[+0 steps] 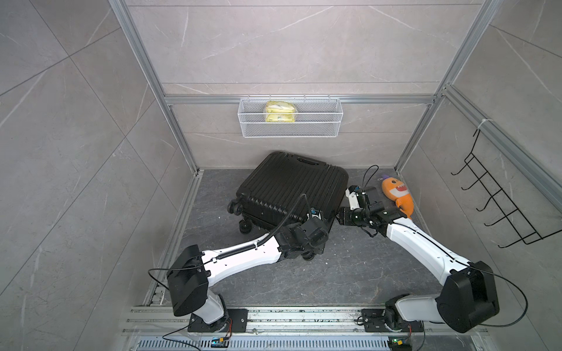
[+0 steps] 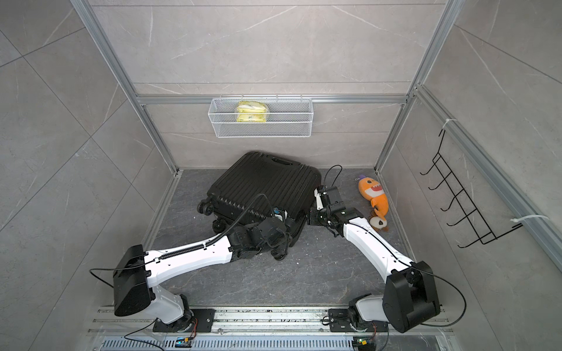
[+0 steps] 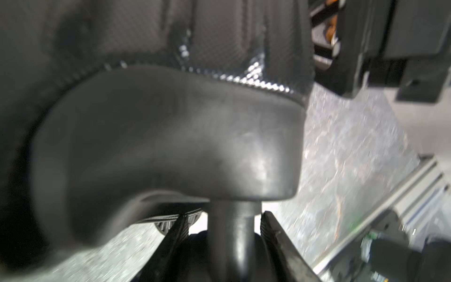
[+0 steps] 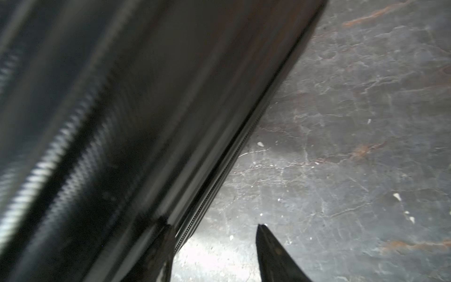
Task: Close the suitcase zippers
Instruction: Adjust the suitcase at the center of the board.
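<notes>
The right fingers (image 4: 271, 246) are standing apart beside the zippers (image 4: 219, 185), holding nothing. The left fingers (image 3: 271, 232) are sitting around a wheel post (image 3: 234, 227); whether they are pinching it is unclear. The suitcase (image 1: 289, 185) is lying lid-down mid-frame on the counter (image 1: 304, 273); the zipping looks not yet done.

The left hand (image 3: 223, 219) is lost behind its own wrist in both top views, the near corner of the suitcase (image 1: 289, 185) too. Up close the shell is a blur running off the frame. Zipper (image 4: 197, 217) pulls? Too small to find. On the right hand (image 4: 214, 229), one finger (image 4: 163, 249) blends into the dark shell.
</notes>
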`<action>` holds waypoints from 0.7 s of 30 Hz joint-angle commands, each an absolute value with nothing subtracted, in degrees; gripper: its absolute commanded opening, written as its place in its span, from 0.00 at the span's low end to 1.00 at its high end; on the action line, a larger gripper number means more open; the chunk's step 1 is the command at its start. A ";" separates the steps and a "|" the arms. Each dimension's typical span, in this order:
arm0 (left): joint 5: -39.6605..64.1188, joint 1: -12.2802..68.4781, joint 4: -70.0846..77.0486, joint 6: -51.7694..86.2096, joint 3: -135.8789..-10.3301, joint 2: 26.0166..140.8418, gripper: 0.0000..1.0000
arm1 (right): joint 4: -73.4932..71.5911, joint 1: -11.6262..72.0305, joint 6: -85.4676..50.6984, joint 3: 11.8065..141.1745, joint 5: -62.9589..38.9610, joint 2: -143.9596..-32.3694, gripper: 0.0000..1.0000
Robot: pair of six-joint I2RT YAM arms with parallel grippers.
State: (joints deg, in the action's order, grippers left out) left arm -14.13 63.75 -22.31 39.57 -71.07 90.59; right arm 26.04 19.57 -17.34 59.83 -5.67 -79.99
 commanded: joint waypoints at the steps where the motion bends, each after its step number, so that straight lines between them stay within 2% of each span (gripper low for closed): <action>1: -14.65 64.15 -11.00 42.88 -75.98 92.48 0.08 | 21.51 20.36 -17.00 64.26 -5.91 -83.11 0.55; 6: -10.03 64.07 -8.89 42.64 -81.18 98.01 0.15 | 22.65 20.28 -15.73 68.28 -1.97 -86.93 0.56; 9: -7.08 64.03 -9.11 41.93 -85.14 101.45 0.24 | 23.24 20.08 -15.65 69.98 0.12 -88.55 0.57; 12: -6.19 63.98 -11.06 40.45 -88.69 103.27 0.38 | 24.46 19.49 -15.97 70.48 4.01 -87.82 0.58; 14: -6.68 63.88 -13.91 38.30 -90.84 103.16 0.54 | 25.18 18.56 -16.39 69.85 6.25 -85.86 0.59; 17: -8.18 63.72 -18.61 33.87 -92.13 101.10 0.72 | 26.30 17.38 -16.24 67.56 8.61 -81.45 0.61; 21: -9.84 63.19 -24.73 27.42 -91.88 95.70 0.84 | 28.37 16.92 -15.99 63.64 10.09 -74.74 0.67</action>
State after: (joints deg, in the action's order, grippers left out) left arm -10.48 62.76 -22.81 34.76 -89.25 102.65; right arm 26.02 17.19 -16.71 65.93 7.55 -79.88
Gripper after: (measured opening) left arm 0.829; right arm 0.661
